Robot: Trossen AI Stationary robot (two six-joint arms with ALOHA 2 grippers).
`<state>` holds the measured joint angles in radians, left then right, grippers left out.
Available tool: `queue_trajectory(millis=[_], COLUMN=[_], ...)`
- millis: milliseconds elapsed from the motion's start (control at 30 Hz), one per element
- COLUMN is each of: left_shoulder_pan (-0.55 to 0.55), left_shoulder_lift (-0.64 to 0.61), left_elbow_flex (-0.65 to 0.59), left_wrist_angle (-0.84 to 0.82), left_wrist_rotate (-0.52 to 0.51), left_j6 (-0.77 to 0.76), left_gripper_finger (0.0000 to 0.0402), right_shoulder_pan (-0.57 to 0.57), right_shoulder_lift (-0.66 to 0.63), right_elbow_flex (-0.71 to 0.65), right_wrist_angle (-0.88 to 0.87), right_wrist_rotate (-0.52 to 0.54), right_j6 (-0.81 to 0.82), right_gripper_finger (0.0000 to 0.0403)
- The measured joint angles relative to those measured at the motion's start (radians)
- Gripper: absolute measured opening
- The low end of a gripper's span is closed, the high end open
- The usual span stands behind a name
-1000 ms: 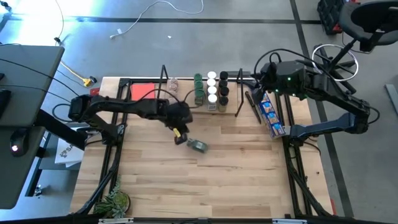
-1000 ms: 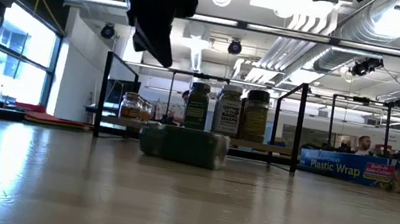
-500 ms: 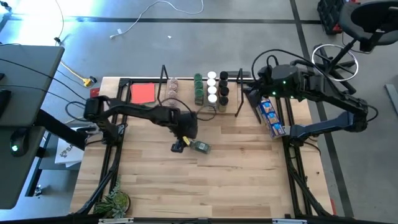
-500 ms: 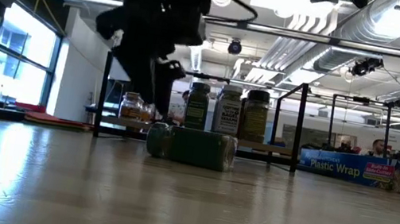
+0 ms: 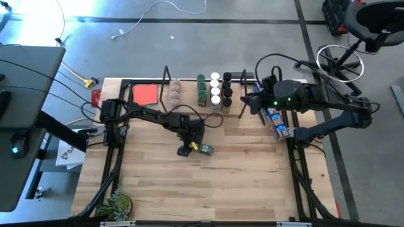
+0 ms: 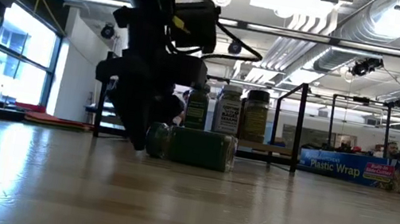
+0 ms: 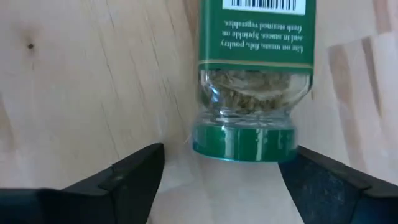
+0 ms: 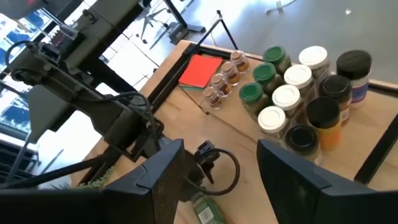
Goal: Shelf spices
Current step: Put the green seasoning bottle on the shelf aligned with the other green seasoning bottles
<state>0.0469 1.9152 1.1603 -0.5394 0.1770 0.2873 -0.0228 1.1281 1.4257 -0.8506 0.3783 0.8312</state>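
Observation:
A spice jar (image 5: 204,150) with a green lid (image 7: 242,140) and green label lies on its side in the middle of the table. My left gripper (image 7: 221,186) points steeply down at its lid end, open. One finger stands on either side of the lid, apart from it. In the low view the left gripper (image 6: 145,142) reaches the tabletop beside the jar (image 6: 198,148). The shelf (image 5: 189,108) stands at the far edge and carries several spices (image 5: 214,91). My right gripper (image 8: 221,180) hangs open and high at the right (image 5: 251,101).
A red card (image 5: 145,94) lies at the far left and a long blue packet (image 5: 276,120) along the right edge. A small potted plant (image 5: 117,205) sits at the near left corner. Bare wood (image 5: 208,189) fills the near half.
My left gripper has come down onto the lying jar's lid end, rolled about its own axis and opened wide. My right gripper has swung a little toward the near edge and rolled, staying open.

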Motion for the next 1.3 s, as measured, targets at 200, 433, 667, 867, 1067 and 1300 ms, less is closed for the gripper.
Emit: queue_trajectory(millis=[200, 433, 667, 867, 1067, 1300], left_shoulder_pan=[-0.039, -0.113, -0.141, -0.127, -0.110, -0.119], left_shoulder_lift=[-0.001, 0.003, 0.010, 0.000, -0.021, -0.021], left_elbow_flex=[-0.003, -0.005, -0.003, -0.003, -0.004, -0.004], left_wrist_angle=[0.043, 0.166, 0.141, 0.086, 0.018, 0.147], left_wrist_rotate=[0.002, -0.130, -0.218, -0.207, -0.210, -0.167], left_j6=[-0.051, -0.077, -0.216, -0.286, -0.431, -0.430], left_gripper_finger=[0.0308, 0.0308, 0.0290, 0.0243, 0.0195, 0.0183], right_shoulder_pan=[0.040, 0.067, 0.070, 0.070, 0.069, 0.067], right_shoulder_lift=[0.023, 0.058, 0.064, 0.064, 0.055, 0.013], right_elbow_flex=[0.000, 0.000, 0.000, 0.000, 0.000, 0.000], right_wrist_angle=[0.003, 0.003, 0.003, 0.003, 0.003, -0.010], right_wrist_rotate=[0.040, 0.039, 0.033, 0.029, 0.022, -0.004], right_j6=[0.041, 0.059, 0.069, 0.067, -0.024, -0.162], right_gripper_finger=[0.0197, 0.0197, 0.0197, 0.0197, 0.0197, 0.0197])
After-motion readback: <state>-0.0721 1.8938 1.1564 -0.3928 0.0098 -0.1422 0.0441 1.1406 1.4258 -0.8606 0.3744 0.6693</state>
